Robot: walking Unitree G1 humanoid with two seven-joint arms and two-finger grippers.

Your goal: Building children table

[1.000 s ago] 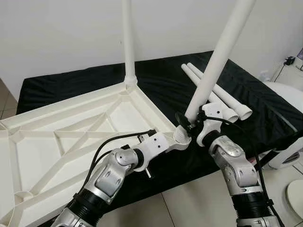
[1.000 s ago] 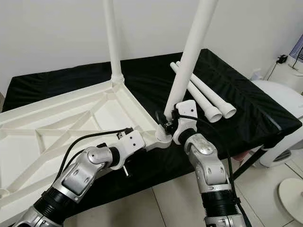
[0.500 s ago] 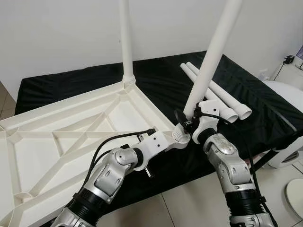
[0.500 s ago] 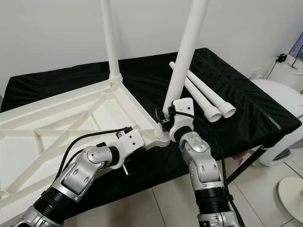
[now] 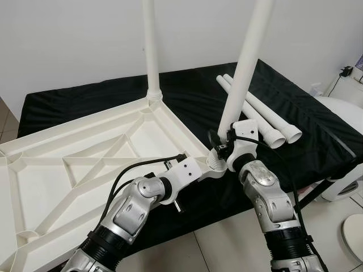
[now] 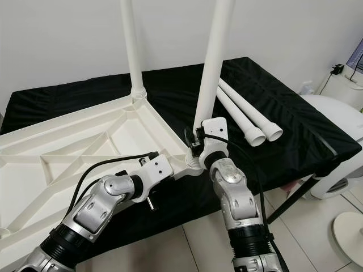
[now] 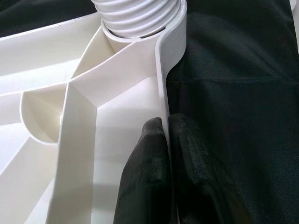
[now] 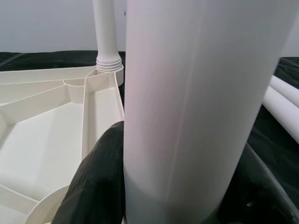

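The white tabletop (image 5: 85, 164) is lying upside down on the black cloth (image 5: 317, 141). One leg (image 5: 151, 51) is standing straight up in its far corner, at about 12 o'clock. The left gripper (image 7: 166, 154) is pinching the tabletop's rim, fingers shut tight on it, just beside the near corner socket (image 7: 140, 18). The right gripper (image 5: 224, 144) is squeezing a second leg (image 5: 244, 68), which is standing a bit tilted in that socket. Two more legs (image 5: 266, 116) are lying side by side on the cloth at about 2 o'clock.
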